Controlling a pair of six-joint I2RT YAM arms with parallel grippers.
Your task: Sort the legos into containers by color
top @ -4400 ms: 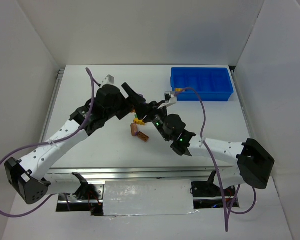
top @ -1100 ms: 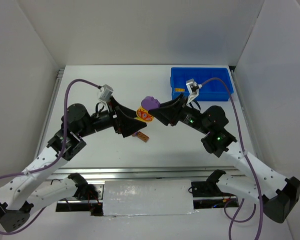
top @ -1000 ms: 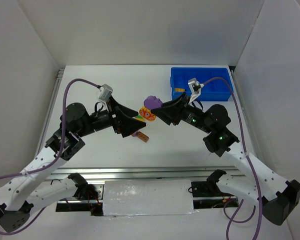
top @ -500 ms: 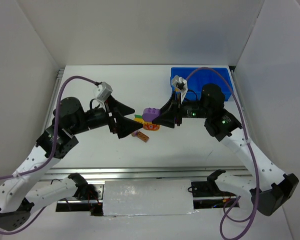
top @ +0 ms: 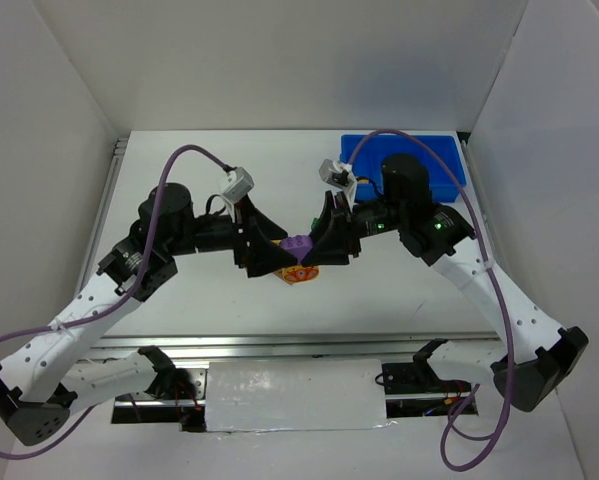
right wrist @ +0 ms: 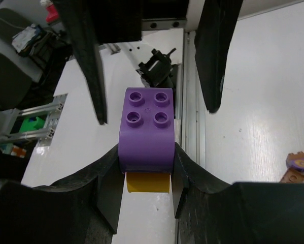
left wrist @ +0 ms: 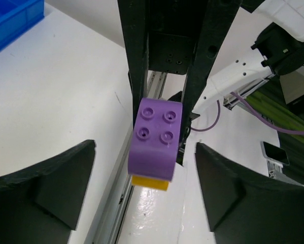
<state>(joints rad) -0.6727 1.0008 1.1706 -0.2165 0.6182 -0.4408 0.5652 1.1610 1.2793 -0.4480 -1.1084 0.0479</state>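
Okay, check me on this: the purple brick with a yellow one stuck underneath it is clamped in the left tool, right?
Not quite. The purple brick, with the yellow brick stuck underneath it, is clamped in the right tool, not the left. The right wrist view shows that tool pressed against both sides of the brick, while the left tool stands open on either side of it.

Yellow brick under purple brick: only thin strip shows, rest covered. My right fingers hide purple brick's lower sides. Brown brick cut off at edge of right wrist view. Blue tray clipped at corner of left wrist view. From above, my right arm covers its near-left part. What lies in its compartments: too small to tell.
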